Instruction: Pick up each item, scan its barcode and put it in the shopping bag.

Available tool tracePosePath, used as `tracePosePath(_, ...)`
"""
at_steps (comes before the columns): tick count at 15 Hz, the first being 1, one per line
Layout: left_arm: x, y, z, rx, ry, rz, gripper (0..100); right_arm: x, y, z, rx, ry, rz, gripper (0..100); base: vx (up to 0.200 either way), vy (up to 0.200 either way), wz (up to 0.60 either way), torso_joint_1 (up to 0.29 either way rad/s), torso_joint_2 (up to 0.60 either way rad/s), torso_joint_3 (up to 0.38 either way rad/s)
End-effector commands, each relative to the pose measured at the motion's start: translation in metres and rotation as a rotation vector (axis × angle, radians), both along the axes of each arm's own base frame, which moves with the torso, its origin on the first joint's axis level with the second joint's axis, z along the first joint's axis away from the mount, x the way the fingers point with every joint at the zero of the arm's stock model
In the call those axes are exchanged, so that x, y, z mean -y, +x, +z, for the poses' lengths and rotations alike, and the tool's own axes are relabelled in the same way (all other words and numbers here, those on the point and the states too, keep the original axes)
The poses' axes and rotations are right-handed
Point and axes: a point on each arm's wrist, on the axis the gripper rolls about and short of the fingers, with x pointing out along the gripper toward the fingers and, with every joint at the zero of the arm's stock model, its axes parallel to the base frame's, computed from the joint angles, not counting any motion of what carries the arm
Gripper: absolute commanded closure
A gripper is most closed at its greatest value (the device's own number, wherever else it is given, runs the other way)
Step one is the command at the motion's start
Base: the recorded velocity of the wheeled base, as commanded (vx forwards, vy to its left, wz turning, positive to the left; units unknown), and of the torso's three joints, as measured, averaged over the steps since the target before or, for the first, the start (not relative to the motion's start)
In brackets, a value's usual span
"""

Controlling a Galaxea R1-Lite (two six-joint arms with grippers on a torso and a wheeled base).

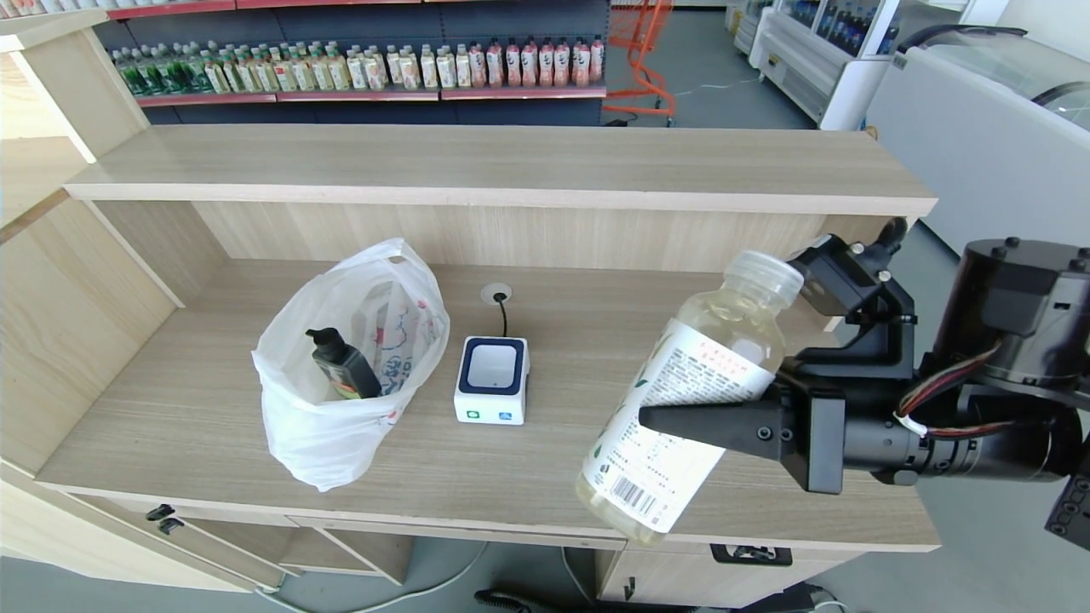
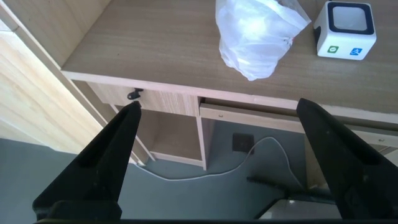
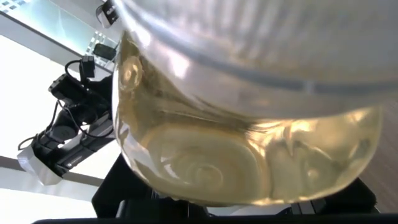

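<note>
My right gripper (image 1: 681, 415) is shut on a clear bottle (image 1: 681, 400) of pale yellow drink with a white label. It is held tilted above the counter's right front, cap up and to the right, with its barcode (image 1: 634, 495) facing up near the base. The bottle's cap and shoulder are close up in the right wrist view. A white scanner (image 1: 492, 379) sits mid-counter. Left of it stands the white shopping bag (image 1: 341, 426), mouth open, with a dark pump bottle (image 1: 345, 364) inside. My left gripper (image 2: 217, 168) hangs open and empty in front of the counter's front edge, facing the bag (image 2: 258, 34) and scanner (image 2: 346, 28).
The wooden counter (image 1: 553, 460) has a raised back ledge (image 1: 502, 170) and side walls. A cable runs from the scanner into a grommet (image 1: 496, 295). Drawers (image 2: 249, 115) and a floor cable lie under the front edge. Drink shelves (image 1: 358, 68) stand behind, freezers (image 1: 979, 111) to the right.
</note>
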Motion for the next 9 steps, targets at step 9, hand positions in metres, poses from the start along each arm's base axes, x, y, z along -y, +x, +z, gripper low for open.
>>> tracePosePath(9,0.0000,0.0001,0.0000,-0.001,0.000,0.001,0,0.0003,-0.0019,0.0074,0.026,0.015,0.001,100,0.000,0.000,0.00,0.000,0.00,0.000)
